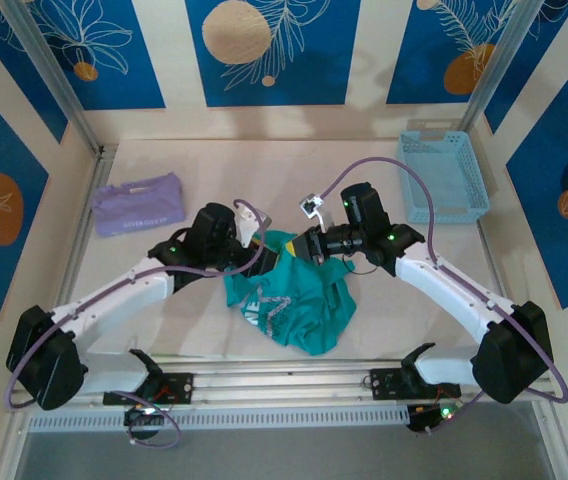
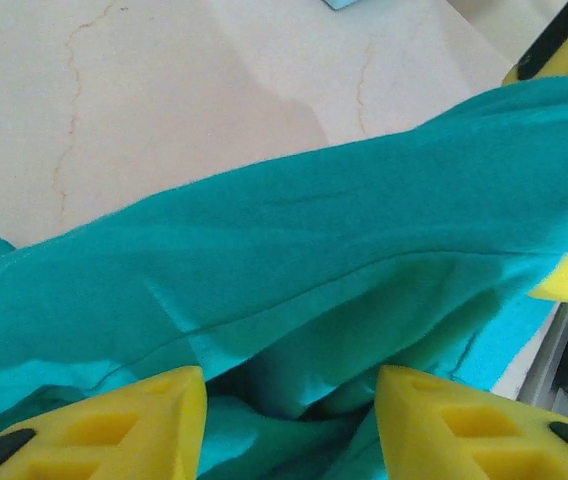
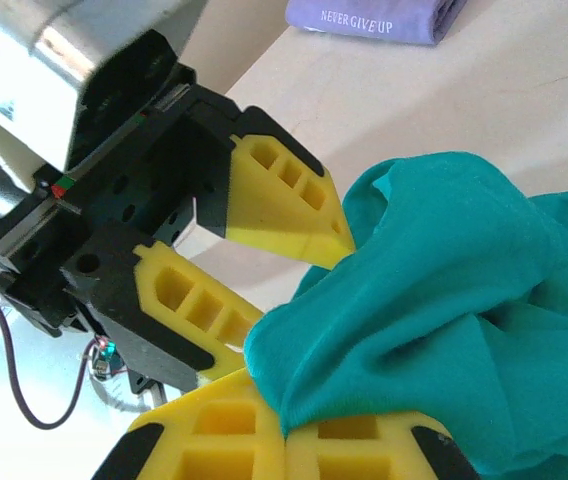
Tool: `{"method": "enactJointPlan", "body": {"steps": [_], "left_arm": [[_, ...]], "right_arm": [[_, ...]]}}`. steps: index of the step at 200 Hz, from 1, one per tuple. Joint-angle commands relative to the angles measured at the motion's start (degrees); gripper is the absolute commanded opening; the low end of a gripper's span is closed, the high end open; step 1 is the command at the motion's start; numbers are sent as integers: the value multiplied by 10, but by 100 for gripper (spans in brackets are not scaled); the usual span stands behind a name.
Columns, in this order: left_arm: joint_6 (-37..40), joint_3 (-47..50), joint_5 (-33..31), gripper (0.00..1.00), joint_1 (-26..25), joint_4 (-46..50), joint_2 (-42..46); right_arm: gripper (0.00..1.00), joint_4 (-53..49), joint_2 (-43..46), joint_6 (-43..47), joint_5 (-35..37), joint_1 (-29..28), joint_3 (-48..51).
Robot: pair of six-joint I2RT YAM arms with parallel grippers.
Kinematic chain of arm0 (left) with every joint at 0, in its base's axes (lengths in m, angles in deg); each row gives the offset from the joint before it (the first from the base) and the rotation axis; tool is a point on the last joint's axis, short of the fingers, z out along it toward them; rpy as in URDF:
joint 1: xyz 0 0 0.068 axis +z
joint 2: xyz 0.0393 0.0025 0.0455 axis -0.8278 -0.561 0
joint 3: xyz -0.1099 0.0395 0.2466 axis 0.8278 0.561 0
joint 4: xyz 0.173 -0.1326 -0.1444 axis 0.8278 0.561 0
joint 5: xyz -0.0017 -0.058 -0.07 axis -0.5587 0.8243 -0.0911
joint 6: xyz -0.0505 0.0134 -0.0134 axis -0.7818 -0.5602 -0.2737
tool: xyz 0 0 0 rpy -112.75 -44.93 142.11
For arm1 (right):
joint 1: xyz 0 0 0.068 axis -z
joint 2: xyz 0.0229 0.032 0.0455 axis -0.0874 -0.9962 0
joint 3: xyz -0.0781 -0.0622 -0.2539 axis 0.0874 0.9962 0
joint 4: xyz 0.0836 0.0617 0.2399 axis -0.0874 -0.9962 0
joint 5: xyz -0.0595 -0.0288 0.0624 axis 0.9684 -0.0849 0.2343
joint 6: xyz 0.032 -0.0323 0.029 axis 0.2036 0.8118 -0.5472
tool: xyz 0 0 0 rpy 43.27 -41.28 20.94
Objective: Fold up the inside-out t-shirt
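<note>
The inside-out t-shirt [image 1: 294, 300] is teal and lies crumpled in a heap at the table's middle, partly lifted at its far end. My right gripper [image 3: 289, 432] is shut on a bunched fold of the t-shirt [image 3: 434, 300], holding it up off the table. My left gripper [image 2: 291, 400] faces it from the left with its yellow fingers [image 2: 154, 420] apart. Teal cloth [image 2: 294, 250] lies between and beyond them. In the right wrist view the left gripper [image 3: 299, 298] stands open around the raised fold's edge. From above, both grippers [image 1: 269, 252] [image 1: 301, 245] meet at the shirt's far edge.
A folded lavender garment [image 1: 139, 205] lies at the far left of the table. A light blue basket [image 1: 442, 175] stands at the far right. Metal frame rails [image 1: 284, 362] run along the near edge between the arm bases.
</note>
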Motion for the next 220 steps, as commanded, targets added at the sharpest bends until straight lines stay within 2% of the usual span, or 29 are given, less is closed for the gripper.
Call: {"method": "enactJointPlan", "body": {"steps": [1,21,51,61,107,141,165,197,209,220], "left_arm": [[10,-24,31,44,-2,-28,-15],[6,-31,46,35,-2,-43,-31],[2,-40,54,7,1,-60,-46],[2,-39,49,0,2,-65,-44],[-25,-14,59,0,8,-82,11],[-68,-1,105,0,13,-80,69],[-109,10,144,0,22,-107,94],[-150,15,133,0,45,-123,112],[-159,17,125,0,49,-126,116],[-163,16,119,0,49,-125,115]], "right_arm": [[0,-5,7,14,-20,4,8],[0,-6,6,18,-20,6,11],[0,-14,8,30,-7,10,13],[0,-22,11,38,6,10,13],[1,-54,22,60,86,8,-4],[8,-120,-7,54,261,-16,-75],[12,-145,-36,55,331,-44,-124],[20,-190,-31,47,417,-60,-141],[25,-198,-10,48,430,-66,-129],[30,-188,19,50,406,-76,-108]]}}
